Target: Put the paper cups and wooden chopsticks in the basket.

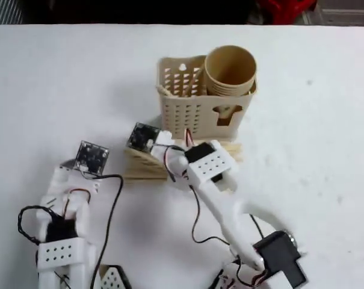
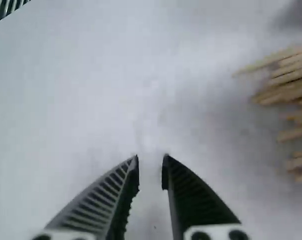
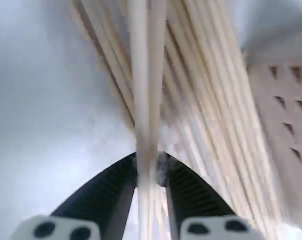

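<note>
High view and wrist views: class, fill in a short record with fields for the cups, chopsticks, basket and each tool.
paper cups: stacked, upright inside the basket
wooden chopsticks: piled on the table in front of the basket
right tool: shut on wooden chopsticks at the pile
left tool: open, empty, over bare table beside the pile
not yet done: chopsticks into basket

Cream perforated basket, tan cups, pale chopsticks, seemingly white table
</note>
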`<act>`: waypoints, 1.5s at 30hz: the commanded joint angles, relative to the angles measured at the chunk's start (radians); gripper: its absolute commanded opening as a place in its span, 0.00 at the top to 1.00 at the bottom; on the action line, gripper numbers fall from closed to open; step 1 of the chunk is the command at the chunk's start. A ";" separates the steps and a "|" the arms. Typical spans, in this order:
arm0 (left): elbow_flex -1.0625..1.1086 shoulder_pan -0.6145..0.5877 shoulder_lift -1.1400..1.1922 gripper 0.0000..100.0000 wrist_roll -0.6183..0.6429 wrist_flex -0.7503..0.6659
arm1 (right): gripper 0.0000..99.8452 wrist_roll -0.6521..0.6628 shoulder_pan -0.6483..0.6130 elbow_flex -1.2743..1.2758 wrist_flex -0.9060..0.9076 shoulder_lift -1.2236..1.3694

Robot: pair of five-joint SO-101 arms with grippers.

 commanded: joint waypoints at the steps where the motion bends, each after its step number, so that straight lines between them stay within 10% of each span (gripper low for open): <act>1: -0.003 0.012 -0.012 0.90 -0.008 0.002 | 0.96 0.071 -0.053 0.048 0.007 -0.038; 26: -0.003 0.012 -0.012 0.90 -0.008 0.003 | 0.84 0.015 -0.047 0.133 -0.042 -0.035; 45: -0.003 0.012 -0.012 0.90 -0.008 0.002 | 0.98 -0.052 0.012 0.002 0.071 -0.165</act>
